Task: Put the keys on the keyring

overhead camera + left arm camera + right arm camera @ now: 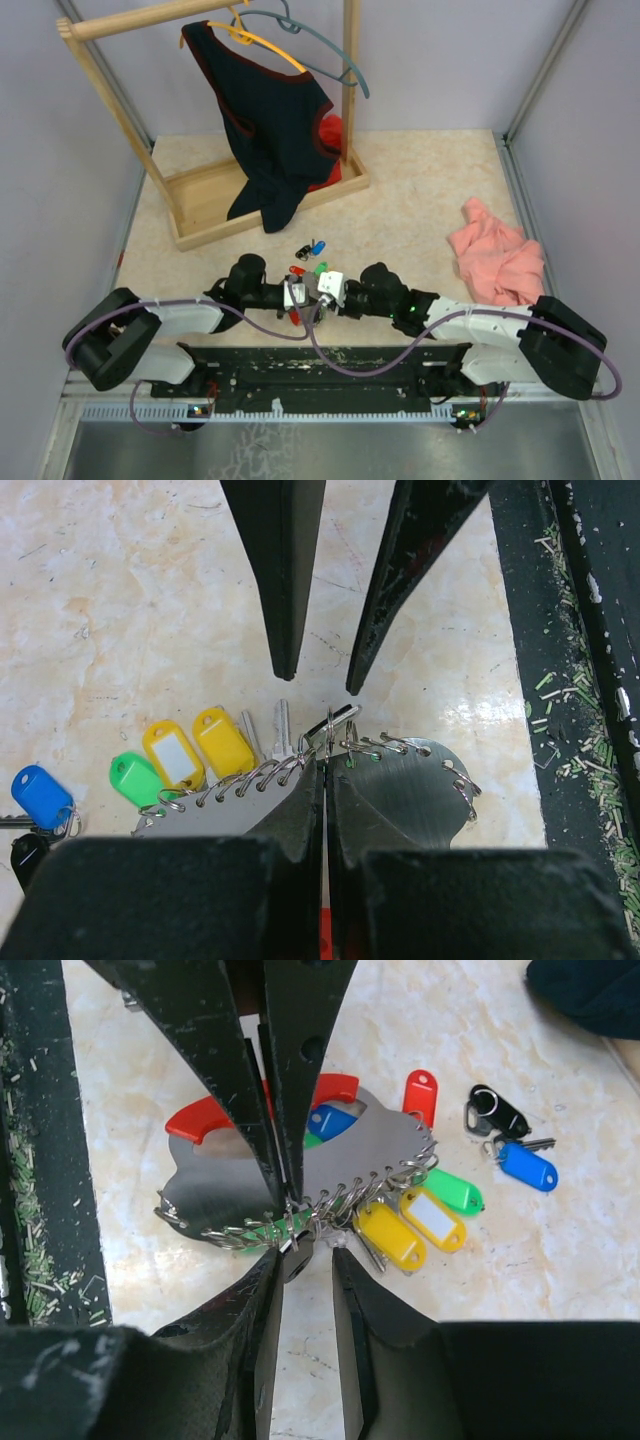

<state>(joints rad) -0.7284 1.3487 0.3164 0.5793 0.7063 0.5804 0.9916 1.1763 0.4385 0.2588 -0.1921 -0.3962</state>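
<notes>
The pale stone-patterned worktop [420, 200] carried a wooden rack [150, 16] at its far left, with a dark garment [275, 120] draped from it, and a crumpled pink cloth [495, 255] lay well apart at the right. Both arms reached in to meet near the middle of the near edge.

The keyring [360, 1160], a flat grey metal plate with a red curved part on one side and small wire loops along its edge, sat between the two grippers. The left gripper [325, 775] was clenched on the grey plate, its fingers pressed flat together over the loop-lined edge. The right gripper [303, 1258] faced it from the opposite side with its jaws parted and nothing between them, its tips just beside that same edge.

The keys [395, 1235] lay on the worktop around the plate. Two yellow tags and a green one [450, 1192] touched the wire loops. A red tag [420, 1095] lay just past the plate. A blue tag [527, 1165] and a black one [497, 1110] lay side by side, apart from the keyring. A bare metal key [283, 730] rested between the right gripper's tips and the plate.
</notes>
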